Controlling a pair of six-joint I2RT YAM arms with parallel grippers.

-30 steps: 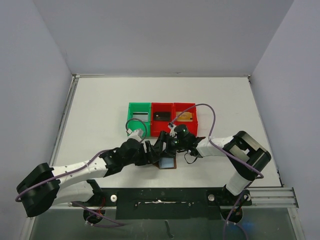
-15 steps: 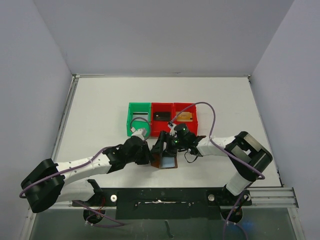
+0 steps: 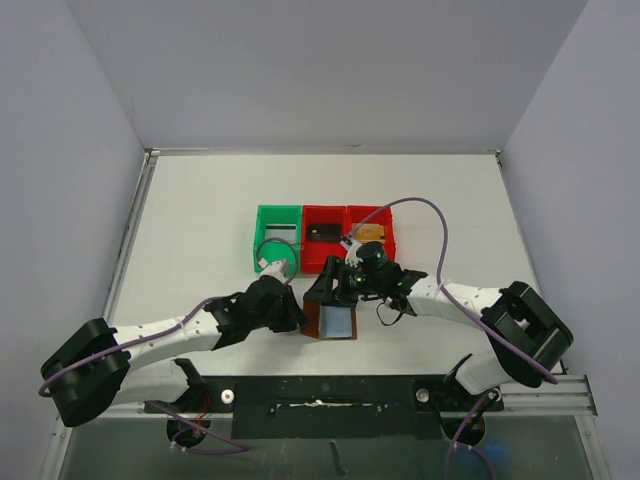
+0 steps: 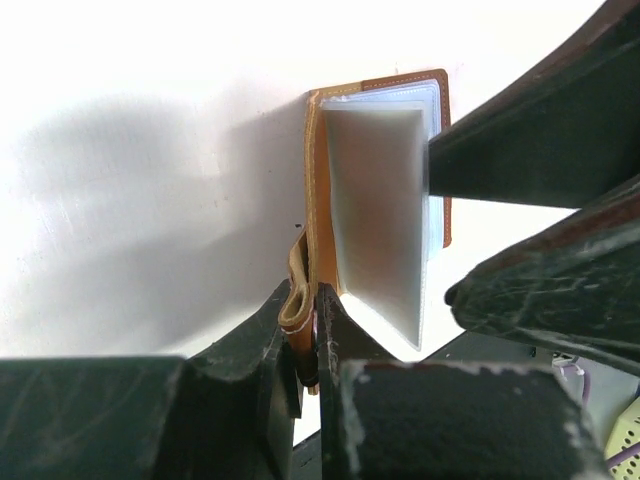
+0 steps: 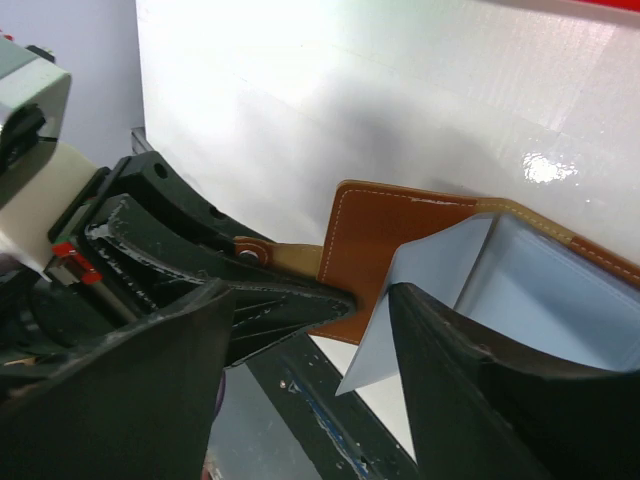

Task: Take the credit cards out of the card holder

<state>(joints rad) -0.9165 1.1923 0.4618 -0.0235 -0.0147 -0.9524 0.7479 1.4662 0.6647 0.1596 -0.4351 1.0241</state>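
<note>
The card holder [image 3: 312,322] is a brown leather wallet lying open near the table's front edge, also seen in the left wrist view [image 4: 322,190] and the right wrist view [image 5: 375,245]. My left gripper [image 3: 298,318] [image 4: 308,330] is shut on its brown closing strap [image 4: 298,290] [image 5: 275,257]. My right gripper [image 3: 332,290] [image 5: 305,300] stands open over the holder, and one of its fingers [image 5: 470,390] presses against a raised pale blue leaf [image 5: 430,270] [image 4: 375,210]. I cannot tell whether that leaf is one of the credit cards or an inner panel.
Behind the holder stand a green bin [image 3: 277,240] with a pale item inside and two red bins [image 3: 323,238] [image 3: 370,235] with small items. The black rail [image 3: 330,390] at the table's front edge lies just below the holder.
My left gripper has shut on the holder's strap. The holder now lies wider open with the pale leaf lifted. The right arm's elbow has swung out to the right.
</note>
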